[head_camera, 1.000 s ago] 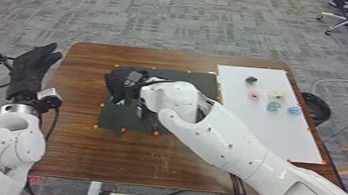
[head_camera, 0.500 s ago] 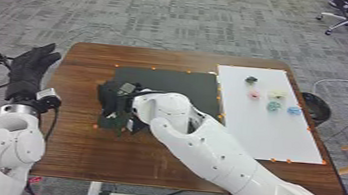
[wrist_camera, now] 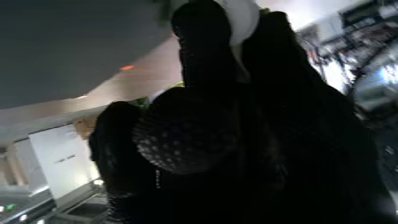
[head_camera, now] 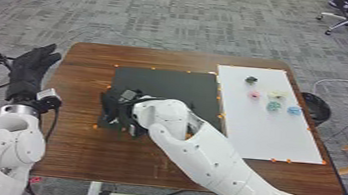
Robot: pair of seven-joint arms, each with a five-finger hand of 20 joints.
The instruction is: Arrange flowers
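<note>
Right robot hand (head_camera: 113, 108) over the dark mat (head_camera: 167, 82) — can't tell if it's gripping anything. Flowers (head_camera: 274, 106) sit spaced out on the white board (head_camera: 274, 138), probably for easy picking — left robot hand (head_camera: 30, 69) open beside the desk (head_camera: 77, 153), likely to leave room

I count five small flower pieces (head_camera: 294, 110) in my head view. I also have one white board (head_camera: 266, 135), one dark mat (head_camera: 167, 84), one table (head_camera: 86, 151) and one black round container (head_camera: 319, 108).
</note>
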